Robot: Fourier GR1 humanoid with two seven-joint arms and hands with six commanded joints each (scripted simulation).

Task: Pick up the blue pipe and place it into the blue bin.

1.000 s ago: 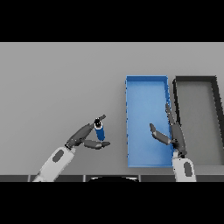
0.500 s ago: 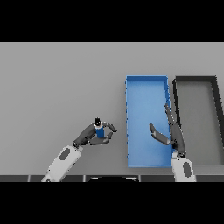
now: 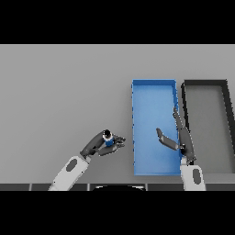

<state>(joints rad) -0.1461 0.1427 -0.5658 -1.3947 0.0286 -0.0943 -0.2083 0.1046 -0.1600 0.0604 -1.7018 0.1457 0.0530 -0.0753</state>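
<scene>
In the head view a short blue pipe (image 3: 109,140) with a dark end cap sits upright in my left hand (image 3: 97,146), whose fingers and thumb are curled round it. That hand is left of the blue bin (image 3: 154,90), close to its near left corner. My right hand (image 3: 180,139) hovers over the near right part of the bin, fingers straight and thumb spread, holding nothing.
A dark grey bin (image 3: 205,84) stands right beside the blue bin on its right. The grey table (image 3: 59,92) stretches to the left and far side of my left hand.
My left hand has closed round the blue pipe and shifted right toward the blue bin. The right hand has stayed where it was.
</scene>
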